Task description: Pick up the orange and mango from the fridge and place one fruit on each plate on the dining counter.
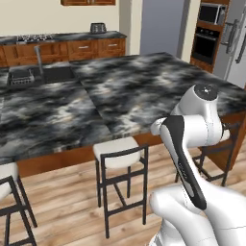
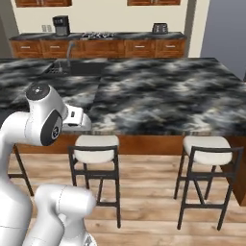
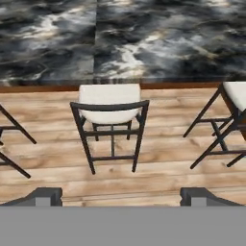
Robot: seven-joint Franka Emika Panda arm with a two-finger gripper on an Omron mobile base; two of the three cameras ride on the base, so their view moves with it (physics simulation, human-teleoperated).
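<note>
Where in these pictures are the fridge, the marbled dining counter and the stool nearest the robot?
fridge (image 1: 235, 53), left base view, grey door beside the handles.
dining counter (image 2: 158, 96), right base view, bare marbled top.
stool (image 3: 109, 102), hand view, white seat.

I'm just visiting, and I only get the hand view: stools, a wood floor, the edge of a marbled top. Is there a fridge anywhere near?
Observer: Yes, the fridge stands at the far right, beyond the dining counter; its doors look shut.
Operator: Is anything set into that counter?
Observer: A sink with a faucet, toward its far left.
Operator: And behind it?
Observer: A wall counter bearing a coffee maker and a toaster.
</note>
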